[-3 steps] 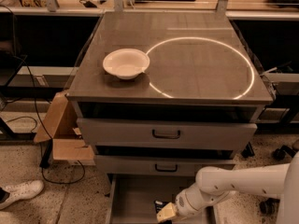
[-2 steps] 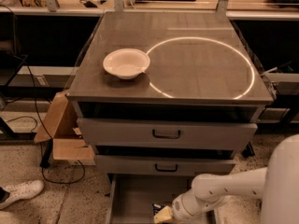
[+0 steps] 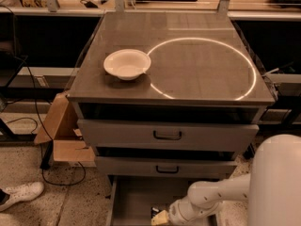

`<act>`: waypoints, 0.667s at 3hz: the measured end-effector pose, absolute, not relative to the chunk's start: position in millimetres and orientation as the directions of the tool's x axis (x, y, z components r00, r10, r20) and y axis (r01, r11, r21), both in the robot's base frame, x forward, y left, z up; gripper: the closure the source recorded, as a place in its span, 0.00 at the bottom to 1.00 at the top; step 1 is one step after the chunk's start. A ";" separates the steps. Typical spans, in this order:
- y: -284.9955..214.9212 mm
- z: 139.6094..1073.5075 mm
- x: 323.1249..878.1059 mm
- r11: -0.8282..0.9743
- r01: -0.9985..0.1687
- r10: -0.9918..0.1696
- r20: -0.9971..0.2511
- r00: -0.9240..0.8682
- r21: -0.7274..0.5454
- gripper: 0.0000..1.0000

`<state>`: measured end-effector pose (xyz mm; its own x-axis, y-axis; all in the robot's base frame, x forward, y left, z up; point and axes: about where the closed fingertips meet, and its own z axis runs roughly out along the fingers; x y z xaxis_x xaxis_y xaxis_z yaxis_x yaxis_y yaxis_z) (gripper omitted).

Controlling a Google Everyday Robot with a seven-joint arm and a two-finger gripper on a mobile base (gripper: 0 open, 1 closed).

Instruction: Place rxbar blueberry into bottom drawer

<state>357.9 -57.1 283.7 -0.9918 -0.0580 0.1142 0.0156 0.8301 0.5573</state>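
Camera view looks down on a grey cabinet (image 3: pixel 188 51), with a white bowl (image 3: pixel 127 64) sitting on the left of its top. Down at the bottom edge the bottom drawer (image 3: pixel 134 199) is pulled open, and the gripper (image 3: pixel 160 218) is low inside it, reaching in from the lower right on the white arm (image 3: pixel 221 194). A small dark sliver sits right at its tip, the rxbar blueberry (image 3: pixel 154 211), inside the drawer near the frame's bottom edge. Which way its long axis runs cannot be told, and neither can the gripper's grip. Both upper drawers (image 3: pixel 167 135) are closed.
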 end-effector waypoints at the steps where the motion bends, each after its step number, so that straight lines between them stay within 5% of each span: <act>1: -46.6 269.1 358.6 0.820 0.052 -0.034 0.139 -0.990 0.569 1.00; 2: -35.0 250.7 369.3 0.801 0.123 0.042 0.149 -0.988 0.585 1.00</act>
